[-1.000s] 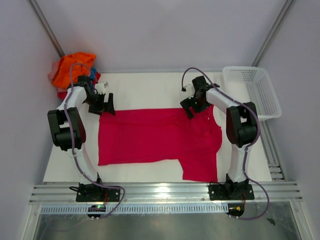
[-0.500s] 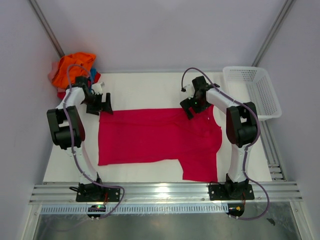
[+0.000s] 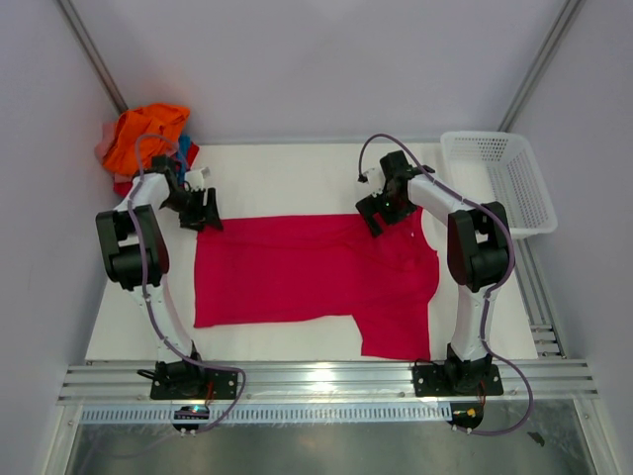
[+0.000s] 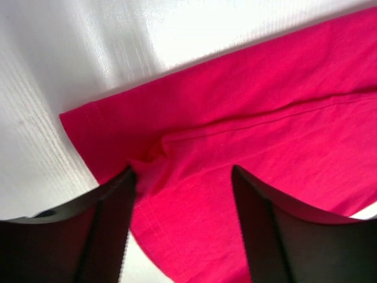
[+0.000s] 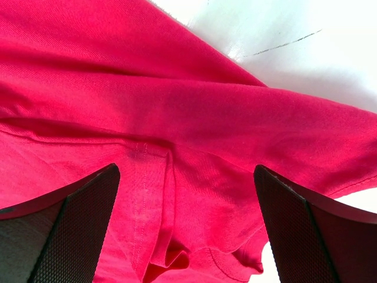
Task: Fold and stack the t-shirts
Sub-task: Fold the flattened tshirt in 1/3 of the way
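Observation:
A crimson t-shirt [image 3: 307,269] lies flat on the white table, its hem to the left and one sleeve hanging toward the near edge at the right. My left gripper [image 3: 210,210] is open over the shirt's far left corner; in the left wrist view its fingers [image 4: 106,230] straddle the hemmed corner [image 4: 177,194]. My right gripper [image 3: 376,216] is open over the far edge near the collar; in the right wrist view the cloth [image 5: 188,177] with a seam and folded ridge lies between the fingers [image 5: 70,224]. Neither holds cloth.
A heap of other t-shirts, orange on top with red, blue and pale pink beneath [image 3: 143,134], sits at the far left corner. A white mesh basket [image 3: 499,178] stands at the far right. The table's near edge has metal rails [image 3: 326,381].
The left gripper has shifted slightly, staying at the shirt's far left corner. The right arm and the shirt have not moved.

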